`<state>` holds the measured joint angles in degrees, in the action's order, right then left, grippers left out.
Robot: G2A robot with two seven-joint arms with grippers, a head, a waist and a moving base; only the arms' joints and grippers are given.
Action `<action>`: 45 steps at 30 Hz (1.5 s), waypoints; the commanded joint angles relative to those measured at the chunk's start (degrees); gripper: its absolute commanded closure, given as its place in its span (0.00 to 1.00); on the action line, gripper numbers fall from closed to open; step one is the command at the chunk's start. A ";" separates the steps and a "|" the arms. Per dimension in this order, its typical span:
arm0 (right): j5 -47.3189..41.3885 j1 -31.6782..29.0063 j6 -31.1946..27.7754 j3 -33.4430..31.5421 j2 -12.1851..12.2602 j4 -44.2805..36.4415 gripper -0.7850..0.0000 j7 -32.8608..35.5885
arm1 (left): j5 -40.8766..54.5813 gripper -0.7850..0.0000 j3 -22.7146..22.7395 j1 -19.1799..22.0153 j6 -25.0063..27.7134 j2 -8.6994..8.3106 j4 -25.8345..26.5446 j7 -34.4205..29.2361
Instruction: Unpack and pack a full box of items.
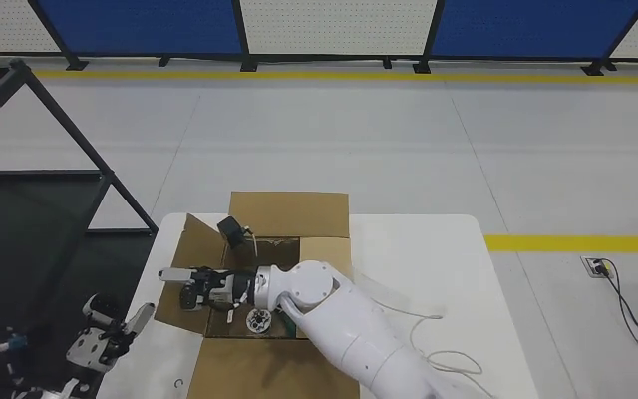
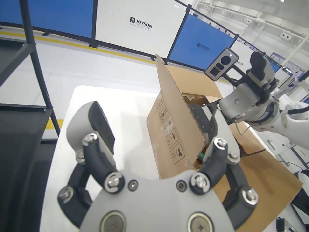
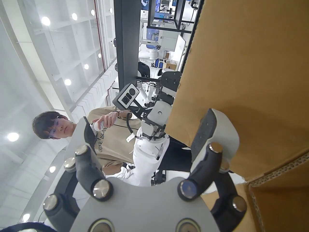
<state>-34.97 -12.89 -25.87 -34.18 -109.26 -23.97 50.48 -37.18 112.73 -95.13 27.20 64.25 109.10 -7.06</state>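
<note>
At the open brown cardboard box [image 1: 289, 214] on the white surface [image 1: 469, 259], the right tool [image 3: 148, 119], spread apart, sits just beside the raised side flap [image 3: 241, 61]. The left tool [image 2: 157, 114], also spread, hangs close by. Unpacking looks barely begun; next, reach inside for an item.

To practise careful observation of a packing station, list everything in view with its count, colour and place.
cardboard box: one, brown, flaps open, on the table
round item: one, white, inside the box, kind unclear
table: one, white, under the box
rack: one, black, left of the table
partition panels: several, blue and white, across the far floor
right end effector: one, grey with black pads, open, at the box flap nearest the rack
left end effector: one, grey with black pads, open, left of the table, facing the box
</note>
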 commanded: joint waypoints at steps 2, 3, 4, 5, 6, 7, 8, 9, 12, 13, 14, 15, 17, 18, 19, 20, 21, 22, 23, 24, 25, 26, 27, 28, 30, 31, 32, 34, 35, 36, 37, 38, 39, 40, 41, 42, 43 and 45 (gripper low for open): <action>-0.02 0.44 -0.76 -0.53 -0.40 1.69 0.00 0.83 | -1.10 0.00 -0.41 0.04 0.55 -0.06 -0.39 -0.57; -0.01 0.57 -1.08 -0.74 -0.50 2.13 0.00 1.10 | -1.32 0.00 -0.51 0.09 0.82 -0.07 -0.48 -0.68; -0.06 0.64 -1.41 -0.96 -0.59 2.50 0.00 1.43 | -1.54 0.00 -0.59 0.11 0.92 -0.08 -0.50 -0.64; -0.09 0.74 -1.74 -1.19 -0.65 2.89 0.00 1.87 | -1.55 0.00 -0.69 0.03 1.19 -0.08 -0.42 -0.63; -0.12 0.84 -2.04 -1.42 -0.70 3.22 0.00 2.30 | -1.48 0.00 -0.74 -0.07 1.41 -0.08 -0.25 -0.65; -0.13 0.91 -2.25 -1.64 -0.74 3.53 0.00 2.69 | -1.64 0.00 -0.74 -0.18 1.63 -0.09 -0.02 -0.66; -0.10 1.02 -2.40 -1.85 -0.78 3.80 0.00 3.16 | -1.68 0.00 -0.76 -0.33 1.80 -0.09 0.15 -0.70; -0.13 1.12 -2.53 -2.08 -0.81 4.07 0.00 3.57 | -1.63 0.00 -0.81 -0.52 2.08 -0.09 0.38 -0.75; -0.43 1.82 -2.45 -2.88 -0.99 4.19 0.00 4.13 | -2.61 0.00 -1.64 -1.77 3.38 -0.07 1.20 -1.25; -0.74 2.04 -1.72 -2.99 -1.35 3.29 0.00 3.68 | -3.80 0.00 -2.87 -2.45 3.38 0.04 1.41 -0.97; -0.69 2.15 -1.37 -3.06 -1.56 3.42 0.00 3.49 | -4.56 0.00 -3.45 -2.78 3.10 0.13 1.63 -0.05; -0.60 2.24 -1.27 -3.13 -1.72 3.66 0.00 3.56 | -5.03 0.00 -3.83 -3.11 2.99 0.21 1.82 0.65; -0.53 2.34 -1.35 -3.37 -2.00 4.19 0.00 3.86 | -5.78 0.00 -4.28 -3.64 2.68 0.31 2.22 1.53; -0.49 2.38 -1.44 -3.50 -2.12 4.45 0.00 3.96 | -5.93 0.00 -4.44 -3.85 2.57 0.35 2.43 1.90; -0.38 2.45 -1.43 -3.60 -2.23 4.71 0.00 4.12 | -6.12 0.00 -4.59 -4.02 2.41 0.38 2.53 2.13; -0.36 2.51 -1.51 -3.80 -2.37 5.02 0.00 4.29 | -6.60 0.00 -4.73 -4.10 2.04 0.41 2.64 2.33; -0.33 2.55 -1.50 -3.89 -2.44 5.17 0.00 4.37 | -6.82 0.00 -4.82 -4.12 1.89 0.43 2.65 2.46; -0.23 2.62 -1.55 -4.01 -2.53 5.38 0.00 4.47 | -7.06 0.00 -4.93 -4.13 1.61 0.46 2.63 2.69; -0.12 2.69 -1.62 -4.14 -2.61 5.58 0.00 4.57 | -7.25 0.00 -4.99 -4.16 1.38 0.49 2.67 3.01; 0.04 2.77 -1.78 -4.26 -2.68 5.75 0.00 4.65 | -6.91 0.00 -5.08 -4.23 1.05 0.55 2.64 3.49; 0.23 2.83 -1.99 -4.37 -2.75 5.94 0.00 4.69 | -6.35 0.00 -5.13 -4.29 0.67 0.60 2.68 3.69; 0.31 2.85 -2.11 -4.52 -2.81 6.13 0.00 4.65 | -6.02 0.00 -5.01 -4.31 -0.05 0.64 2.78 3.89; 0.42 2.89 -2.21 -4.66 -2.87 6.31 0.00 4.65 | -5.79 0.00 -5.03 -4.34 -0.58 0.68 2.93 3.88; 0.51 2.89 -2.39 -4.82 -2.91 6.45 0.00 4.64 | -5.68 0.00 -4.99 -4.32 -1.23 0.71 3.02 3.76; 0.64 2.91 -2.96 -5.20 -2.96 6.74 0.00 4.53 | -5.56 0.00 -5.10 -4.10 -2.52 0.77 3.22 3.61; 0.73 2.93 -3.32 -5.39 -2.96 6.83 0.00 4.51 | -5.46 0.00 -5.21 -3.94 -3.14 0.81 3.20 3.62; 0.82 2.95 -3.67 -5.59 -2.95 6.91 0.00 4.48 | -5.34 0.00 -5.37 -3.77 -3.59 0.84 3.26 3.52; 1.22 3.01 -4.39 -5.93 -2.89 7.00 0.00 4.35 | -5.15 0.00 -5.58 -3.41 -4.64 0.90 3.30 3.46; 1.41 3.01 -4.78 -6.12 -2.85 6.97 0.00 4.17 | -4.83 0.00 -5.79 -3.21 -5.41 0.95 3.31 3.36; 1.64 3.03 -5.10 -6.29 -2.80 6.98 0.00 4.00 | -4.70 0.00 -5.96 -2.97 -6.06 0.98 3.38 3.16; 1.86 3.05 -5.50 -6.48 -2.72 6.93 0.00 3.92 | -4.65 0.00 -5.98 -2.64 -6.99 1.02 3.17 3.09; 1.74 2.78 -5.97 -6.78 -2.54 6.71 0.00 5.10 | -4.38 0.00 -5.69 -1.32 -8.31 1.00 1.85 2.95; 1.72 2.71 -6.45 -7.16 -2.30 6.68 0.00 5.47 | -4.15 0.00 -5.98 -0.29 -8.75 0.99 1.23 2.38; 1.85 2.64 -6.91 -7.48 -2.09 6.59 0.00 5.48 | -4.16 0.00 -6.23 0.52 -9.29 0.99 0.93 2.13; 2.06 2.39 -7.24 -7.71 -1.89 6.36 0.00 5.66 | -3.99 0.00 -6.37 1.31 -10.02 1.00 0.39 2.02; 2.20 2.02 -7.77 -7.99 -1.66 6.00 0.00 5.86 | -3.83 0.00 -6.56 2.44 -10.86 1.00 -0.20 1.77; 2.44 1.73 -8.36 -8.28 -1.41 5.68 0.00 5.67 | -3.65 0.00 -6.87 3.26 -11.38 1.01 -0.53 1.47; 3.43 1.16 -9.25 -8.66 -0.96 4.83 0.00 4.61 | -3.21 0.00 -7.34 4.30 -12.40 1.05 -0.79 0.93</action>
<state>-32.04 -11.46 -34.71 -42.68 -110.44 -18.72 55.68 -40.59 105.63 -91.31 15.31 65.27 108.39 -5.86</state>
